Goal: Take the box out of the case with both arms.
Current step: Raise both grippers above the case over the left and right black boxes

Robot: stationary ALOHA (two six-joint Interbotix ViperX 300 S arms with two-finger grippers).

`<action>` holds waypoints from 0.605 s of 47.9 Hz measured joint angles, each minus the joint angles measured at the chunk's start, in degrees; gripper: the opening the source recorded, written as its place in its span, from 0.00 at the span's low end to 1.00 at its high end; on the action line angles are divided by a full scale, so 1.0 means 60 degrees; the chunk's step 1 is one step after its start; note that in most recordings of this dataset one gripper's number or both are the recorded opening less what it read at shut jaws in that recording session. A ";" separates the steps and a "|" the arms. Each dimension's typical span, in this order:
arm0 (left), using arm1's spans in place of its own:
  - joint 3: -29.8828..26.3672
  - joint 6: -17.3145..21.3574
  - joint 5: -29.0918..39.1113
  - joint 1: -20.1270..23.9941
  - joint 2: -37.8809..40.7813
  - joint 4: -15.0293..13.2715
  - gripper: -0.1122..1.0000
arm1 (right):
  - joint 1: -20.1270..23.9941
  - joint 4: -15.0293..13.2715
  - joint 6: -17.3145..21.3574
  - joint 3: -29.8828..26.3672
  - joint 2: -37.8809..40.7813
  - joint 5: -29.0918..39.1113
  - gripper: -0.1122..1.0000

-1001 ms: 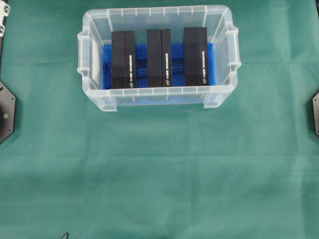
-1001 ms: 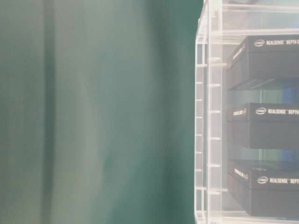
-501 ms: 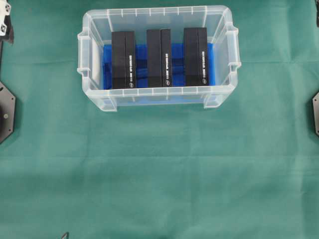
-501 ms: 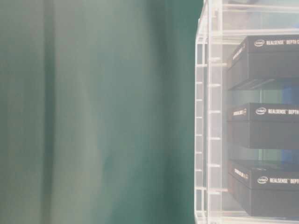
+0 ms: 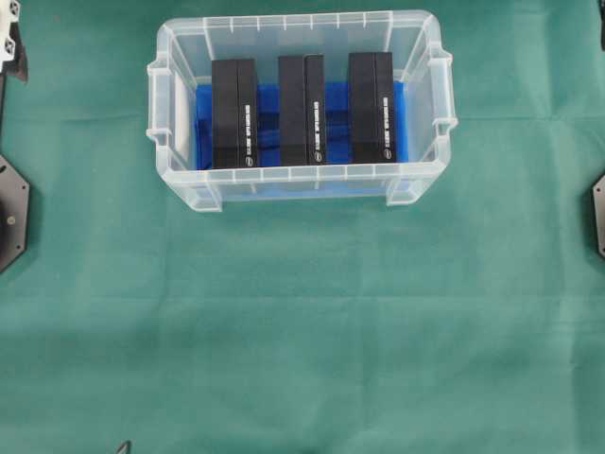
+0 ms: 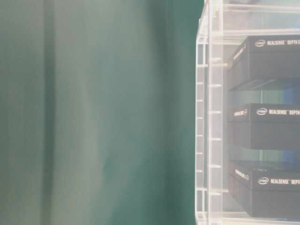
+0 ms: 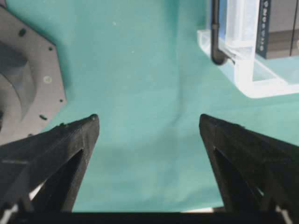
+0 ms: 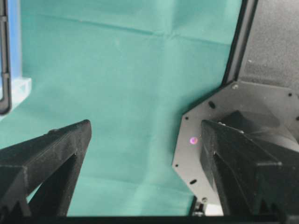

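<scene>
The case (image 5: pixel 302 178), a clear plastic bin with a blue liner, stands at the back middle of the green cloth. Three black boxes stand on edge in it: left (image 5: pixel 234 113), middle (image 5: pixel 302 109) and right (image 5: pixel 371 107). The table-level view shows the case wall (image 6: pixel 209 112) with the boxes (image 6: pixel 274 126) behind it. My left gripper (image 7: pixel 147 119) is open over bare cloth, with the case corner (image 7: pixel 243 60) ahead to its right. My right gripper (image 8: pixel 145 123) is open too and holds nothing. The case edge (image 8: pixel 9 88) lies far to its left.
The two arm bases sit at the cloth's left (image 5: pixel 11 213) and right (image 5: pixel 597 216) edges. Each also shows beside its own gripper, as the left base (image 7: pixel 23 79) and the right base (image 8: pixel 233 126). A bit of the left arm (image 5: pixel 11 43) shows at the top-left corner.
The bit of left arm at the top-left corner has shifted slightly, and a dark sliver has appeared at the top-right edge. Case and boxes have not moved.
</scene>
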 measured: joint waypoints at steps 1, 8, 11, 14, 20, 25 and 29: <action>-0.0015 0.0029 0.0015 0.0000 0.0000 0.0015 0.92 | 0.0000 0.0000 0.0000 0.0000 0.0000 0.0000 0.95; -0.0015 0.0073 0.0132 0.0000 0.0000 0.0000 0.92 | 0.0000 -0.0015 0.0059 0.0015 0.0000 0.0000 0.95; -0.0015 0.0029 0.0220 0.0000 0.0000 0.0000 0.92 | -0.0015 0.0000 0.0117 0.0000 0.0000 0.0000 0.95; -0.0015 0.0015 0.0278 0.0000 0.0015 0.0000 0.92 | -0.0015 0.0000 0.0146 0.0000 0.0000 0.0000 0.95; -0.0103 -0.0146 0.0278 -0.0103 0.0249 0.0000 0.92 | 0.0000 0.0073 0.0381 0.0000 0.0103 -0.0117 0.95; -0.0454 -0.0278 0.0234 -0.0322 0.0879 0.0029 0.92 | 0.0059 0.0205 0.0688 -0.0088 0.0454 -0.0513 0.95; -0.0820 -0.0352 0.0161 -0.0513 0.1406 0.0059 0.92 | 0.0293 0.0249 0.0879 -0.0249 0.0820 -0.0952 0.94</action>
